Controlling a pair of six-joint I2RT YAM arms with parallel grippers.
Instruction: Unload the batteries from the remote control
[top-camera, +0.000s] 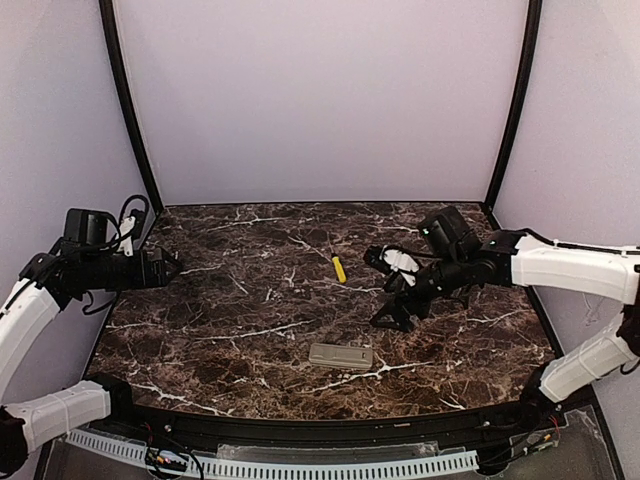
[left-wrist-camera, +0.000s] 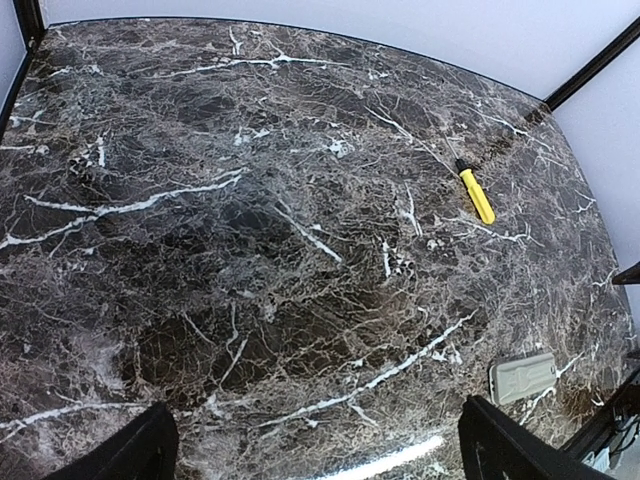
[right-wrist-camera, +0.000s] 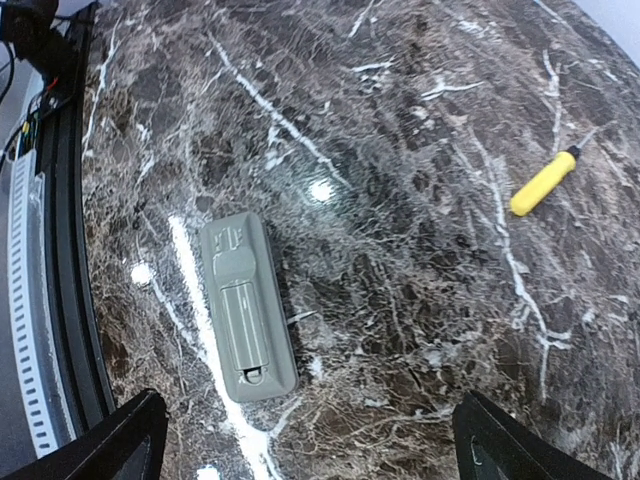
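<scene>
- While both arms hang over the desk (top-camera: 250, 330), neither has hold of anything.
- left gripper (top-camera: 172, 268): over the left edge, approx. halfway btwn the near & far edges, pointing toward the desk middle. Its wrist cam shows the fingers (left-wrist-camera: 130, 455) spread wide w/ only bare marble btwn them. Jaws fully apart, empty.
- right gripper (top-camera: 385, 288): right of the desk middle, well in from the right edge, tipped down toward the near edge. Jaws wide apart too. Its wrist cam has the fingers (right-wrist-camera: 520, 450) at the bottom corners of the frame, nothing gripped.
- remote (top-camera: 341, 356): lies flat close to the near edge, slightly right of ctr, long side parallel w/ that edge. Clear of both grippers. The right one is the nearer, above it & toward the far-right.
- Right wrist cam: the remote (right-wrist-camera: 247, 308) shows a grey-beige upper face w/ a ribbed panel & a small notch at one end. The panel looks flush w/ the body.
- batteries: hidden, can't be made out in any view.
- screwdriver (top-camera: 339, 269): yellow handle, short dark tip, lying flat approx. mid-desk, on the far side of the remote & well apart from it. It sits just left of the right gripper, not touching. The tip points toward the far edge.
</scene>
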